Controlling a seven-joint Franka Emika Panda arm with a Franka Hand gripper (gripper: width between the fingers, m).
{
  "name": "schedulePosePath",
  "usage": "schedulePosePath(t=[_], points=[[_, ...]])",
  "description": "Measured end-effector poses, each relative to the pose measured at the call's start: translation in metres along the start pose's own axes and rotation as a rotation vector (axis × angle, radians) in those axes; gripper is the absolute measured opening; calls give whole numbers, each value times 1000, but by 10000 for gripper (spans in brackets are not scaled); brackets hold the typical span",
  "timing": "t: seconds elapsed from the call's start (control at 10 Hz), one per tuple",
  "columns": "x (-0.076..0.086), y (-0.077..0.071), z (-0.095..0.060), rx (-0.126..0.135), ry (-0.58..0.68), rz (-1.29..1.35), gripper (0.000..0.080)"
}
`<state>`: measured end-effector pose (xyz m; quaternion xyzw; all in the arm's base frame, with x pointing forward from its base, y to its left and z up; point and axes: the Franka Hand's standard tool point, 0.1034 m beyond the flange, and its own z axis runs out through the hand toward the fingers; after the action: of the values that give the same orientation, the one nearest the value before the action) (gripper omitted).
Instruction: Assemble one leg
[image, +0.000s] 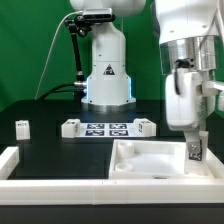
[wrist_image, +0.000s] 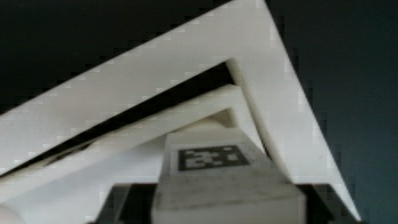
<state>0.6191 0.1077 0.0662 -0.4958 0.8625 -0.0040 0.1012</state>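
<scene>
My gripper (image: 193, 145) is shut on the leg (image: 195, 153), a small white block with a black-and-white tag on its face. It holds the leg upright, low over the near right corner of the large white panel (image: 145, 160). In the wrist view the leg (wrist_image: 214, 160) fills the space between my two dark fingers (wrist_image: 128, 208), and the panel's raised corner rim (wrist_image: 196, 70) lies just beyond it. Whether the leg touches the panel I cannot tell.
A small tagged white block (image: 22, 126) stands at the exterior view's left. Two more (image: 71, 127) (image: 143, 126) sit at the ends of the marker board (image: 107, 128). A white raised border (image: 15, 165) runs along the front left. The arm's base (image: 105, 70) stands behind.
</scene>
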Motion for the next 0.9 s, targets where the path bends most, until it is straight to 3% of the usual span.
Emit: schedulePosePath(t=[0.4,0.5,0.6,0.7,0.9], points=[[4,-3,0,13,10,-5,297],[4,-3,0,13,9,-6,480],[4,-3,0,12,10,-9,480],[4,-3,0,12,10,-10,611],[4,-3,0,12,10,-10,638]])
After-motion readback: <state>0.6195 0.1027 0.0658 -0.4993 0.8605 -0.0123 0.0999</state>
